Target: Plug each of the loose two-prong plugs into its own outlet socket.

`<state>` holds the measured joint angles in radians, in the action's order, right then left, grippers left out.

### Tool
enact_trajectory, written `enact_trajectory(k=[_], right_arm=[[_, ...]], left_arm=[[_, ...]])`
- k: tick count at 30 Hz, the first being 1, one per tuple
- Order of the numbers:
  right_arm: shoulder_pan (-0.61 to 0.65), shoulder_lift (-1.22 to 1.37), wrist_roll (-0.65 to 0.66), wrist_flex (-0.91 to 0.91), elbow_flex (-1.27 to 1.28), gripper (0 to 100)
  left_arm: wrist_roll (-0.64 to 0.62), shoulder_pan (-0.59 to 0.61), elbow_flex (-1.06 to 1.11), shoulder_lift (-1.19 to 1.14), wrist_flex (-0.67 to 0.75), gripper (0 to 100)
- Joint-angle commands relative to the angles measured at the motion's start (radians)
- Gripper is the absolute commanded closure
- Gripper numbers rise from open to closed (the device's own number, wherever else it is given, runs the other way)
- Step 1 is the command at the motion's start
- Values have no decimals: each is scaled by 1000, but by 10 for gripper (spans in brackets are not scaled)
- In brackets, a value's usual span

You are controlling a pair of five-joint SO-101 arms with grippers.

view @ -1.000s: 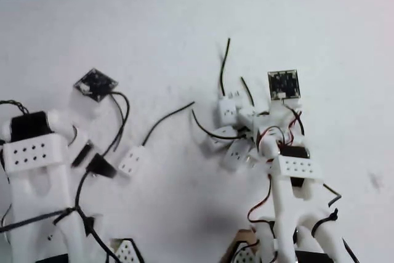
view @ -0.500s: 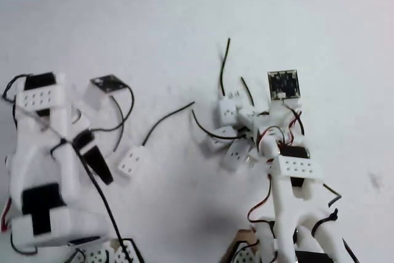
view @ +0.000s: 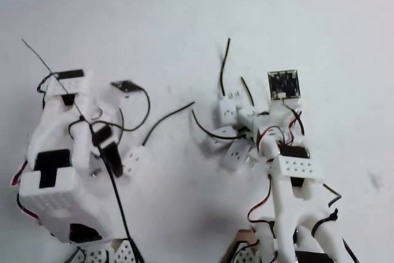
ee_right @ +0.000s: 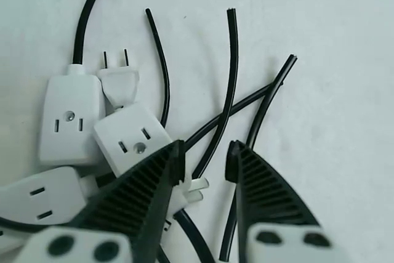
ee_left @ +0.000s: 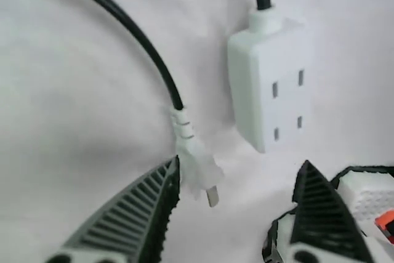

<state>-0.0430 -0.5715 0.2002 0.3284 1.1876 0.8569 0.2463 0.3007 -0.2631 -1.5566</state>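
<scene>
Left arm (view: pixel 52 192) is swinging forward across the table (view: pixel 184 29), carrying its gripper (ee_left: pixel 240 169), jaws spread, up to a socket (ee_left: pixel 268 100) just ahead; a plug (ee_left: pixel 196 173) is now lying beside one finger (ee_left: pixel 144 207).

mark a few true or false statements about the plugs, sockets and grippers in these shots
1. The left gripper is open, with a white two-prong plug on a black cord right beside one finger. True.
2. That plug sits inserted in the white plastic outlet block. False: it lies beside the block with a prong bare.
3. In the right wrist view, a small white flat plug lies with both metal prongs exposed. True.
4. The right gripper is shut on an outlet socket. False: it is open, with thin black cables seen between its fingers.
</scene>
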Motion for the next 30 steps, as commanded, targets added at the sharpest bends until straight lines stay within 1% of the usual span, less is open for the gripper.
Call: enact_trajectory(k=[1,8,13,16,22,30], right_arm=[[2,-1,6,-19,-9,876],[2,-1,6,-19,-9,876],[2,-1,6,-33,-8,876],[2,-1,6,-33,-8,876],[2,-1,6,-33,-8,876],[2,-1,6,-33,-8,876]], left_arm=[[-12,-7,-32,2,52,710],[-12,42,-29,1,144,710],[-6,61,-12,1,121,710],[46,47,41,1,110,710],[51,47,92,5,203,710],[52,54,91,12,203,710]])
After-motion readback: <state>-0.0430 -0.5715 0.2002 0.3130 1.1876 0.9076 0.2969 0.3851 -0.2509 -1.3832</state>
